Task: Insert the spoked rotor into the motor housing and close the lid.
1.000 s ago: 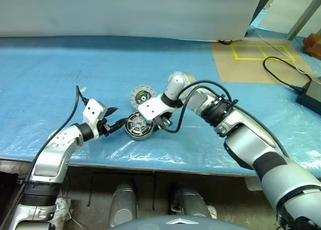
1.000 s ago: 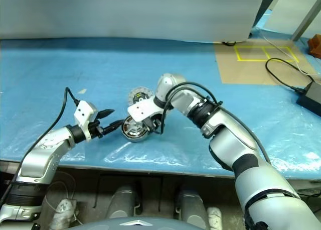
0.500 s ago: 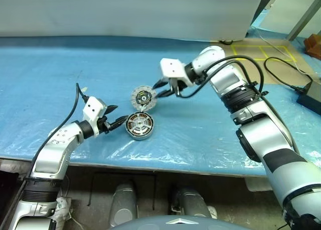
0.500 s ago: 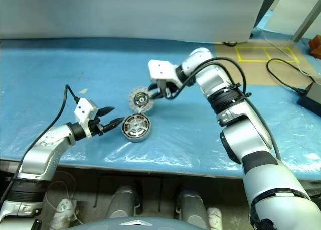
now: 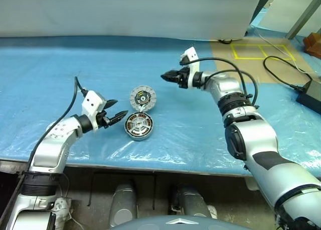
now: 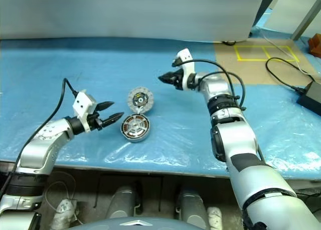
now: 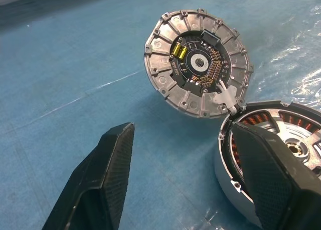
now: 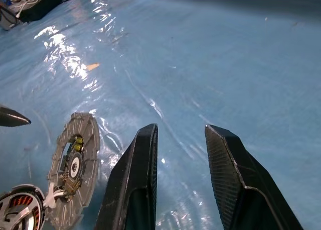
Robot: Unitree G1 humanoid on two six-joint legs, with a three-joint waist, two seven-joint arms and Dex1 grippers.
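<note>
In the left eye view, one round motor housing (image 5: 139,126) with a silver metal rim and copper-brown windings is seen lying flat on the blue plastic-covered table (image 5: 60,74), near its front edge. One round grey ribbed metal lid (image 5: 143,97) is stood open just behind it, joined at the housing's rim. No brand, label or writing can be read on either part. The left gripper (image 5: 116,110) is held just to the left of the housing, its two black fingers spread and nothing between them. The right gripper (image 5: 167,76) is held above the table behind and to the right of the lid, apart from it, with a narrow gap between its fingers and nothing in it. One yellow taped rectangle (image 5: 261,51), split into two boxes, is marked on a brown board at the far right, and one black cable (image 5: 281,74) is laid beside it.

In the left wrist view, the lid's inner face is shown with a dark circuit board (image 7: 198,64) and two yellow components (image 7: 179,51); no lettering can be made out. The housing is partly hidden behind one finger.

In the right wrist view, the two fingers (image 8: 133,185) are seen slightly parted over bare blue sheet, with the lid and housing off to one side.
</note>
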